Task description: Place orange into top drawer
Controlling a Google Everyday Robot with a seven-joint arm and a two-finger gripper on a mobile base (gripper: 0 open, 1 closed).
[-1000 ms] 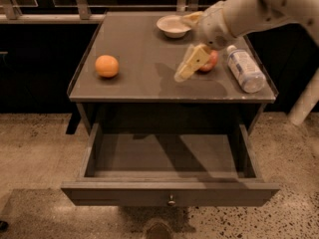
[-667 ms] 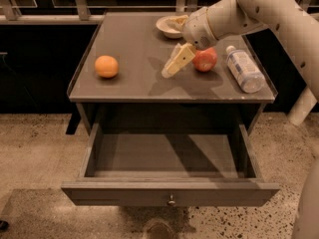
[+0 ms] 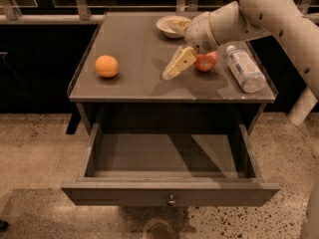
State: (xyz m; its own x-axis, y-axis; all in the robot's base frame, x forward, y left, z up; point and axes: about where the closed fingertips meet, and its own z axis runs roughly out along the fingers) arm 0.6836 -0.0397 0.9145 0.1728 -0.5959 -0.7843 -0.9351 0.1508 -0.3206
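orange on tabletop left, well apart from tool at centre

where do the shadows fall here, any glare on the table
Camera view: the light seems to come from above. The pincer, over the table just left of the apple, throws a dark shadow toward the front edge. A second arm shadow crosses the open drawer floor. The orange has only a small shadow under it. No strong glare, and the background is dark.

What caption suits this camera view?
Gripper hovers over the table beside the apple; orange sits apart, top drawer open.
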